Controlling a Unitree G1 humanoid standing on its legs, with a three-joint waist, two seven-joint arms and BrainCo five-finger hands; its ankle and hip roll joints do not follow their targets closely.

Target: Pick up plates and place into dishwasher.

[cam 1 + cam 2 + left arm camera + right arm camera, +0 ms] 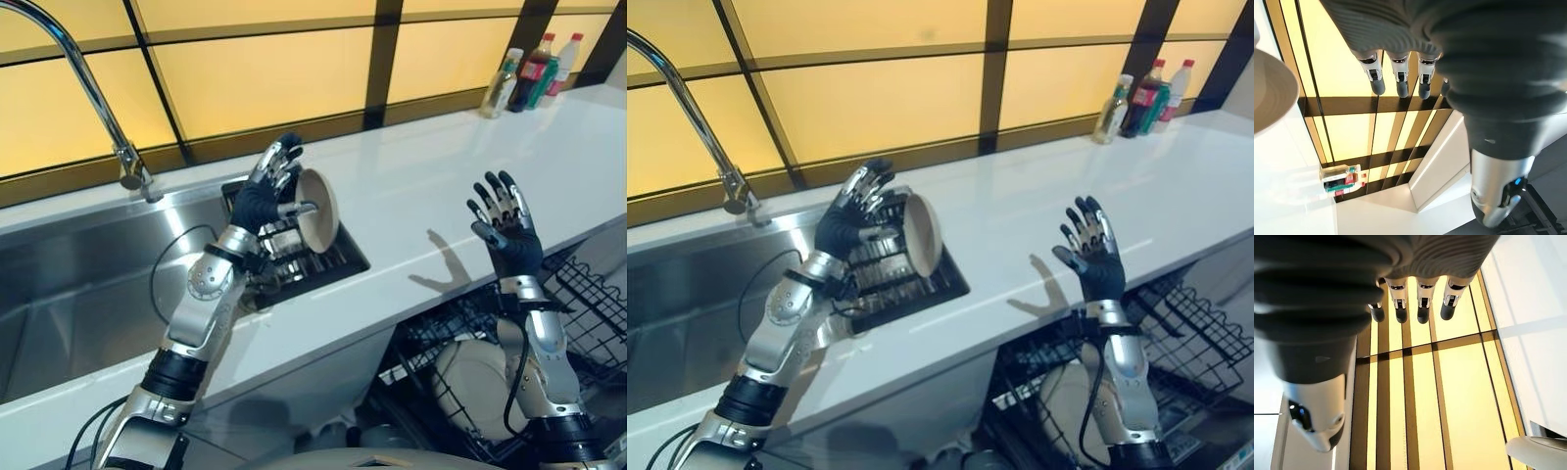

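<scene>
left robot hand [266,192] fingers straight beside plate [319,208] | right robot hand [506,230] spread above counter [470,166]

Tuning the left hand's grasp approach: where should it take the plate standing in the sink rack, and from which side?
Grip the upper rim of the plate. It stands on edge in the rack, top edge free and lower edge among the wires. Come down from above with the left hand, now open just beside it, thumb on one face, fingers on the other.
</scene>
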